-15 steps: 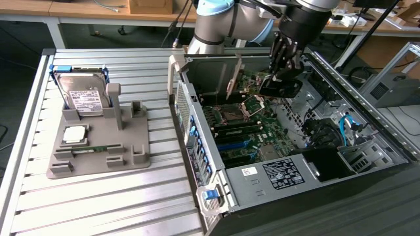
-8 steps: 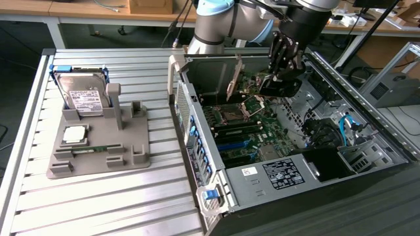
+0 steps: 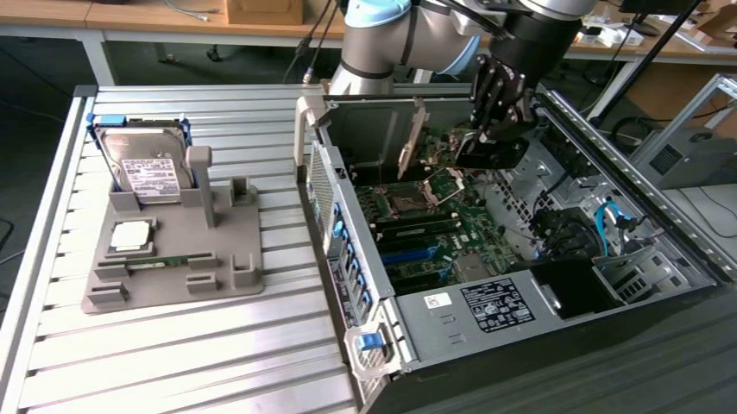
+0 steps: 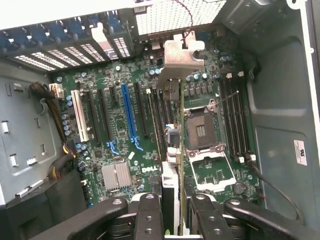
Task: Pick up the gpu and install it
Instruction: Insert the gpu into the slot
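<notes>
The gpu (image 4: pixel 171 192) appears edge-on in the wrist view as a thin card running away from my fingers (image 4: pixel 149 216), ending in its silver metal bracket (image 4: pixel 181 56) near the case's vented back wall. My gripper (image 4: pixel 172 222) is shut on the card, one finger on each side. The card hangs above the motherboard (image 4: pixel 120 130), over the black slots between the blue slot (image 4: pixel 129 114) and the processor socket (image 4: pixel 201 131). In the exterior view my gripper (image 3: pixel 493 138) is lowered into the open computer case (image 3: pixel 645 233), toward its far end.
On the slatted table at the exterior view's left, a grey holder (image 3: pixel 230 276) carries a silver hard drive (image 3: pixel 147 168), a processor chip (image 3: pixel 130 235) and a narrow memory stick (image 3: pixel 173 260). Cables (image 3: pixel 608 222) and a silver-grey power supply (image 3: pixel 570 289) fill the case's near end.
</notes>
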